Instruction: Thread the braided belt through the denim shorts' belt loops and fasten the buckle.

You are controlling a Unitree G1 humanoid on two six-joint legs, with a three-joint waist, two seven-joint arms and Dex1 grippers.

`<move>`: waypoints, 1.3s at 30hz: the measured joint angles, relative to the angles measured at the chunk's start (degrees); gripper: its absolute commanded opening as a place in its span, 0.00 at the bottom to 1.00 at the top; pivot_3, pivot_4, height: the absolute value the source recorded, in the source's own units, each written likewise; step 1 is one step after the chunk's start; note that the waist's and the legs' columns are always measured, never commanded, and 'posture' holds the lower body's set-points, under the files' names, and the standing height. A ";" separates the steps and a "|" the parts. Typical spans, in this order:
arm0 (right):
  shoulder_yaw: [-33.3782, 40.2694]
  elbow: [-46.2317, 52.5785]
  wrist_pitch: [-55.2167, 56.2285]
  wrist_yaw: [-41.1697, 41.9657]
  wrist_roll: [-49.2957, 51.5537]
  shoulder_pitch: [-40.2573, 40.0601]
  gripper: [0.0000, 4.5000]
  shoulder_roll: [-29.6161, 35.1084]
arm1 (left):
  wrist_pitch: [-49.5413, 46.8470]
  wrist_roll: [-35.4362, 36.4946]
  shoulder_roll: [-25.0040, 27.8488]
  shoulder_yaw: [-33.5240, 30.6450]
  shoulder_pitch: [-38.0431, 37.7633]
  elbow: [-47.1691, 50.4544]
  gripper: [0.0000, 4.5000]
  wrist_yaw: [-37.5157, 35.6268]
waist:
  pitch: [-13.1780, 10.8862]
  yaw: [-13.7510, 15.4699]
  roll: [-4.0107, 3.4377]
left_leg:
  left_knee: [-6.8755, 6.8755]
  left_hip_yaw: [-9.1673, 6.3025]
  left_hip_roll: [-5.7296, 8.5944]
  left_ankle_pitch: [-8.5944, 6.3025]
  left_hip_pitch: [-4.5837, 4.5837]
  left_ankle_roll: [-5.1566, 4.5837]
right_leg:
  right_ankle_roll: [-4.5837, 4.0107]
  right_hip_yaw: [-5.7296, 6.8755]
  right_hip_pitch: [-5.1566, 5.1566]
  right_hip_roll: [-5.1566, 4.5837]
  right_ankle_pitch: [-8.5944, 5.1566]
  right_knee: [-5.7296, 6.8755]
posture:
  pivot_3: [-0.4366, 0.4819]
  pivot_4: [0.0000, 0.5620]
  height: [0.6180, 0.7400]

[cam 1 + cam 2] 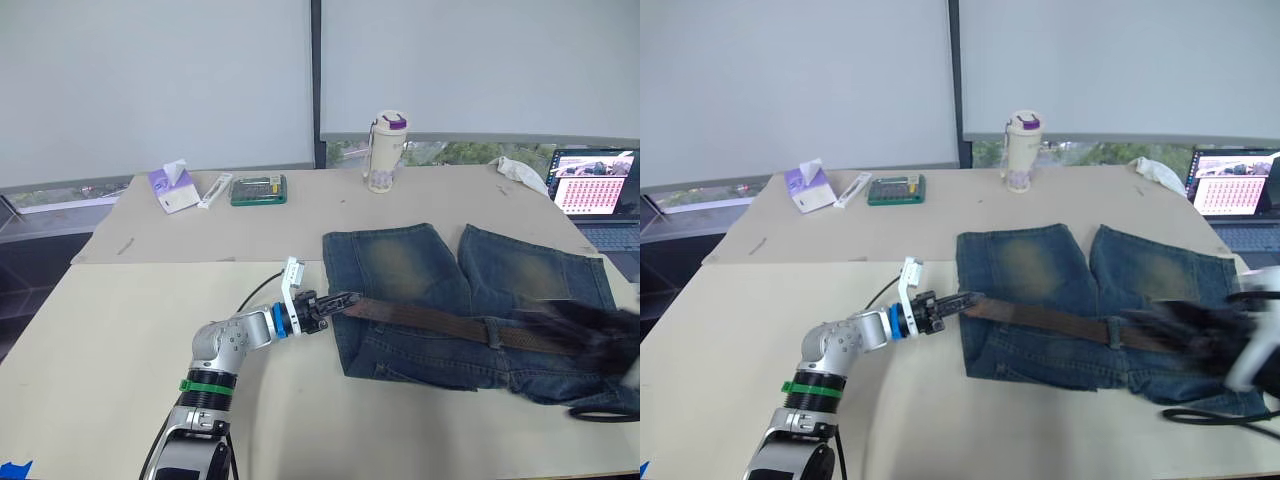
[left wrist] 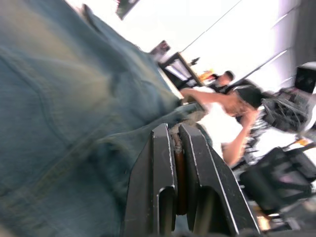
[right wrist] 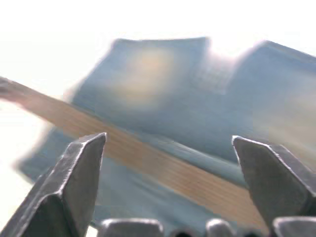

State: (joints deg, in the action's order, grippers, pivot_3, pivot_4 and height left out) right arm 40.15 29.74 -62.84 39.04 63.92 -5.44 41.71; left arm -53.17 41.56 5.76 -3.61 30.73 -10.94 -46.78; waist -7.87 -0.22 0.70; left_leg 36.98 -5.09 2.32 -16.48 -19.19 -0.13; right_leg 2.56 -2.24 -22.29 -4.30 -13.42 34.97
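The denim shorts (image 1: 400,262) lie flat on the table with the waistband at the near side. Across the waistband runs the braided belt (image 1: 430,320), a dark-brown strap. My left gripper (image 1: 338,301) is shut on the belt's left end at the shorts' left edge; in the left wrist view the strap (image 2: 180,168) sits pinched between the fingers. One belt loop (image 1: 495,334) crosses the strap near the middle. My right gripper (image 1: 590,335) is blurred over the strap's right part; the right wrist view shows it open (image 3: 168,145) above the belt (image 3: 163,170). I cannot make out the buckle.
At the table's far side stand a cream bottle with a purple lid (image 1: 385,150), a green box (image 1: 259,189) and a tissue pack (image 1: 172,188). A laptop (image 1: 595,185) is at the far right. A black cable (image 1: 600,412) loops beside the shorts. A person (image 2: 222,108) stands off to the side of the table.
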 measured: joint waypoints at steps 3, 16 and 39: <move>-8.83 3.51 -0.73 -9.00 8.40 2.43 1.00 -9.16 | -3.46 4.24 -2.02 -3.19 0.08 0.36 0.00 2.47 | 0.04 0.44 -0.05 | 0.03 -0.47 0.08 0.01 -0.05 0.01 | -0.19 0.00 -0.04 -0.09 0.12 -0.02 | 0.48 0.27 1.00; -25.63 -0.53 15.09 -22.86 0.89 1.58 1.00 -29.98 | -6.83 9.15 -1.53 -5.87 -0.23 2.23 0.00 6.66 | 0.39 -0.23 -0.46 | -0.02 -0.73 0.37 0.08 0.14 0.13 | -0.19 0.04 -0.34 -0.05 0.13 0.06 | 0.48 0.27 1.00; -25.25 -0.20 18.25 -28.35 3.80 -0.41 0.00 -25.15 | -2.47 4.15 4.40 0.69 -0.27 3.17 0.76 2.75 | 0.40 -0.41 -0.47 | -0.05 -0.80 0.49 0.09 0.08 0.13 | -0.22 0.01 -0.39 -0.12 0.14 0.04 | 0.48 0.27 1.00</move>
State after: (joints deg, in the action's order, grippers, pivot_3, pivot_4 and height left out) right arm 14.90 29.53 -44.59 10.68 67.72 -5.85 16.56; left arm -55.64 45.71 10.16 -2.92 30.46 -7.77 -44.03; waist -7.47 -0.63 0.22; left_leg 36.93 -5.89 2.81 -16.40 -19.11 0.00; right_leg 2.33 -2.23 -22.68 -4.42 -13.28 35.01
